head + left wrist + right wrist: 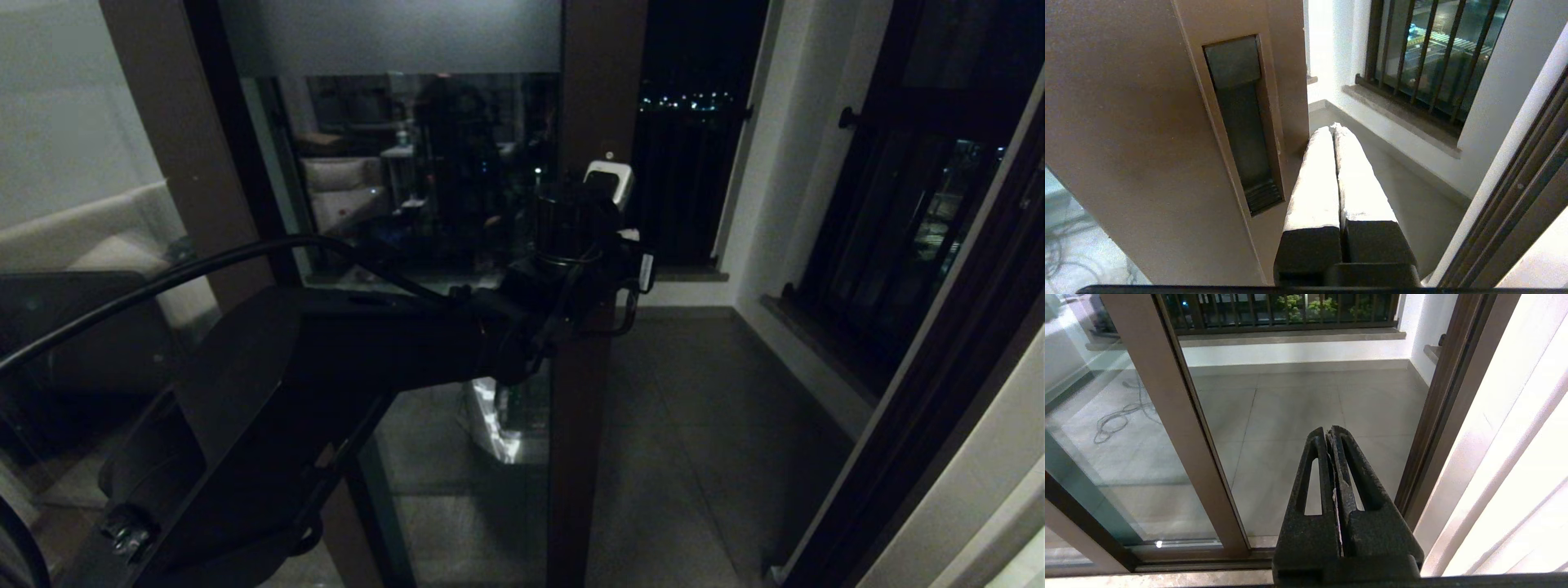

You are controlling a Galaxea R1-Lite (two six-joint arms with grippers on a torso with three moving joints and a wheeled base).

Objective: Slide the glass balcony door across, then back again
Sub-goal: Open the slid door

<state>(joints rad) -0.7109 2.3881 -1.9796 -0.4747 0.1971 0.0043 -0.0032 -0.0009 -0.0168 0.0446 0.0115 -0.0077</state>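
Note:
The glass balcony door (581, 106) has a dark brown frame and a frosted band across its top. It stands part-way along its track, with an open gap to its right. My left arm (343, 351) reaches to the door's stile at mid height. In the left wrist view the left gripper (1333, 127) is shut and empty. Its fingers (1314, 183) lie along the stile's free edge, just beside the black recessed handle (1241, 122); whether they touch the edge I cannot tell. The right gripper (1329, 430) is shut and empty, held low before the doorway, to the right of the stile (1167, 416).
The door jamb (1433, 416) bounds the gap on the right. Beyond lie the tiled balcony floor (694, 425) and a barred side-wall window (898, 245). A fixed glass panel showing a sofa (90, 237) stands at left. A cable (1114, 416) lies coiled behind the glass.

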